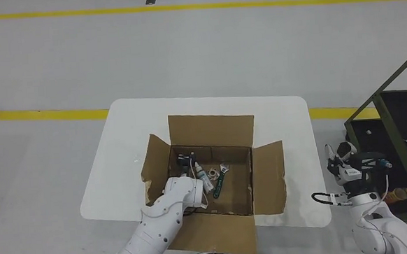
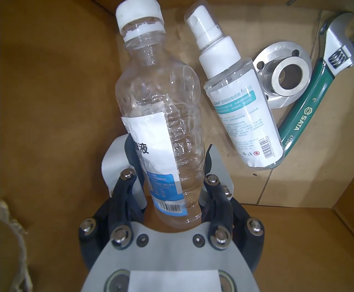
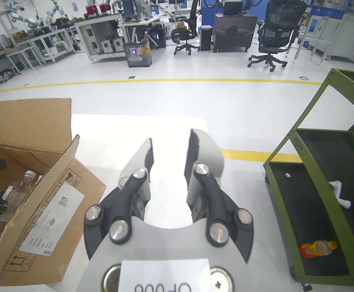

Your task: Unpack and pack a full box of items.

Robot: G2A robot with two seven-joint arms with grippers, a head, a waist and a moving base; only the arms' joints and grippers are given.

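Observation:
An open cardboard box [image 1: 211, 130] stands on the white table [image 1: 280, 122]. My left gripper [image 2: 168, 154] is down inside the box, shut on the lower body of a clear plastic bottle [image 2: 160, 105] with a white cap. Beside that bottle on the box floor lie a white spray bottle [image 2: 243, 110], a metal flange [image 2: 284, 74] and a green-handled wrench [image 2: 304, 110]. From above, the left arm [image 1: 173, 206] comes into the box from its front left. My right gripper [image 3: 170, 149] is open and empty over the table's right edge, to the right of the box [image 3: 36, 124].
A green cart [image 3: 304, 179] stands on the floor right of the table, holding an orange bottle [image 3: 318, 249] and a white object [image 3: 338, 190]. The box flaps [image 1: 269, 175] are folded outward. Bare table surface lies on both sides of the box.

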